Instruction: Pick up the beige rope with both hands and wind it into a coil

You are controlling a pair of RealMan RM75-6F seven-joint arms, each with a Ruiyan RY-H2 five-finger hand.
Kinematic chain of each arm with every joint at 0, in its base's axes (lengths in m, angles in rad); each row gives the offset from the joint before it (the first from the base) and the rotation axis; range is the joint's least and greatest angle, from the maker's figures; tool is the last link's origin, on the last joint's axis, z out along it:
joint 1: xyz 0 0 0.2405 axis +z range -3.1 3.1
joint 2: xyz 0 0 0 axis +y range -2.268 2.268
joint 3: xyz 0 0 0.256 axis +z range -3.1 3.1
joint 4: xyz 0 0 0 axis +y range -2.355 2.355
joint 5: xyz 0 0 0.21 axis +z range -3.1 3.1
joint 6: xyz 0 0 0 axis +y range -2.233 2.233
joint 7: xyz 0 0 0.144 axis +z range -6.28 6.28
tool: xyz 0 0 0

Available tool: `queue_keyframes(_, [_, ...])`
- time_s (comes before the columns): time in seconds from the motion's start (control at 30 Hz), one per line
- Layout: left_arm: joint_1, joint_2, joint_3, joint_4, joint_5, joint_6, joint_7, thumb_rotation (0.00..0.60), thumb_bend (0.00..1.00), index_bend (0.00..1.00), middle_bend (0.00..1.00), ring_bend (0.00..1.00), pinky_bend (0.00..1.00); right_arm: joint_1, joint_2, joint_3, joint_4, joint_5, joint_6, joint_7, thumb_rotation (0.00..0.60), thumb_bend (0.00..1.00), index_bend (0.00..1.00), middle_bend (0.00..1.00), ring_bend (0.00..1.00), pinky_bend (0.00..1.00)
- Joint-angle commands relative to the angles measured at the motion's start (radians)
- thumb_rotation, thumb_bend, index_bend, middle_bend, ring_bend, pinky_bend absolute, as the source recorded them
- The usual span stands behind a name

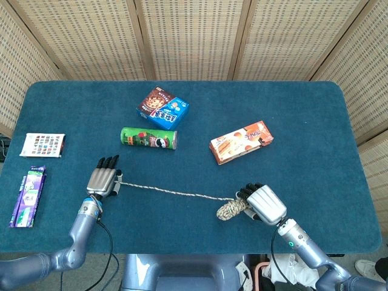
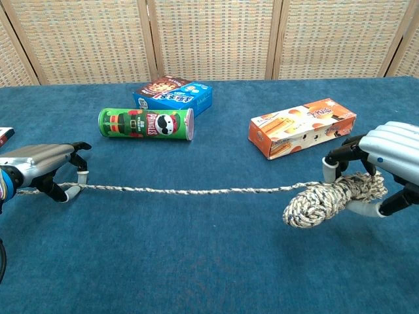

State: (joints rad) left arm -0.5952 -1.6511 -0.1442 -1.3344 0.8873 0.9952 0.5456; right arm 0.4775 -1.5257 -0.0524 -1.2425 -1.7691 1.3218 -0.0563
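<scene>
The left hand (image 2: 46, 167) pinches the beige rope (image 2: 196, 191) in curled fingers, drawing it taut so the right hand (image 2: 386, 173), fingers wrapped around the coil (image 2: 324, 201), can wind.

Blue table (image 1: 303, 109) backed by woven wicker screen panels (image 1: 188, 36). Green Pringles can (image 1: 148, 139) lies on its side near table centre, lid end pointing right. Just behind it, apart, a blue and brown snack box (image 1: 162, 107) lies flat and angled. Right of the can, well apart, an orange biscuit box (image 1: 241, 142) lies flat, tilted. At the left edge: a small white card with coloured tiles (image 1: 43, 145), and in front of it a purple packet (image 1: 28, 196) lying lengthwise.
</scene>
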Motion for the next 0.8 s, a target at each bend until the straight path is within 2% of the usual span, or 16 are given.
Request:
queue_keyframes(0.03, [0.000,0.004,0.001,0.003,0.002,-0.002,-0.007,0.600,0.50,0.74,0.00,0.00,0.00,0.000,0.000,0.000,-0.002,-0.001,0.002,0.001,0.600,0.44,0.59,0.61,0.41,0.57])
queue_keyframes(0.23, [0.003,0.022,0.009,0.015,0.078,0.023,-0.053,0.600,0.50,0.78,0.00,0.00,0.00,0.015,0.021,0.003,-0.035,-0.005,-0.006,0.043,0.600,0.45,0.59,0.62,0.41,0.57])
queue_keyframes(0.43, [0.008,0.022,0.058,0.095,0.275,0.091,-0.140,0.600,0.51,0.82,0.00,0.00,0.00,0.046,0.046,0.037,-0.098,-0.009,-0.001,0.062,0.600,0.50,0.61,0.63,0.43,0.59])
queue_keyframes(0.6, [0.006,0.027,0.100,0.185,0.458,0.169,-0.271,0.600,0.53,0.82,0.00,0.00,0.00,0.104,0.108,0.111,-0.245,0.032,-0.052,0.057,0.600,0.54,0.62,0.64,0.44,0.62])
queue_keyframes(0.8, [-0.009,0.036,0.116,0.245,0.586,0.242,-0.364,0.600,0.53,0.82,0.00,0.00,0.00,0.191,0.182,0.223,-0.446,0.179,-0.207,0.007,0.600,0.57,0.63,0.66,0.47,0.69])
